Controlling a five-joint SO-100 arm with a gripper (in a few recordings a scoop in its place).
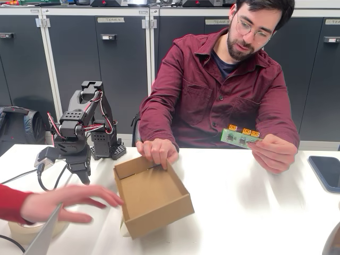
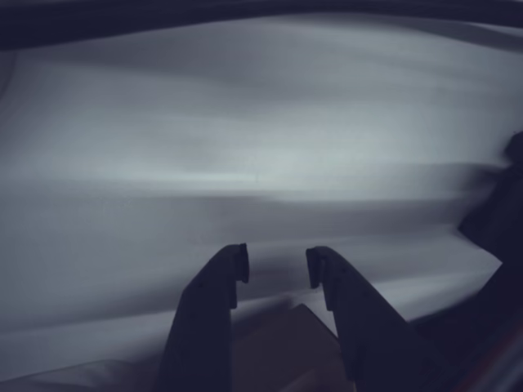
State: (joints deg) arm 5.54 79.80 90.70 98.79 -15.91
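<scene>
Looking at the fixed view, where is the hand (image 1: 82,172)?
— It hangs with its tips down, just above the white tabletop (image 1: 255,202), in front of the black arm.

Is it grasping something?
— No. In the wrist view the hand (image 2: 276,265) is released: its two dark fingers (image 2: 216,294) stand apart, with nothing between them. The background there is blurred.

And the cardboard box (image 1: 159,215)?
— At 3 o'clock from the hand, near but apart, its open side up. A person in a dark red shirt grips its far rim and holds a green circuit board (image 1: 240,137) at 2 o'clock from the box. Another person's palm (image 1: 66,204), with a red sleeve, is at 6 o'clock from the hand. I cannot tell if its fingertips touch the box.
</scene>
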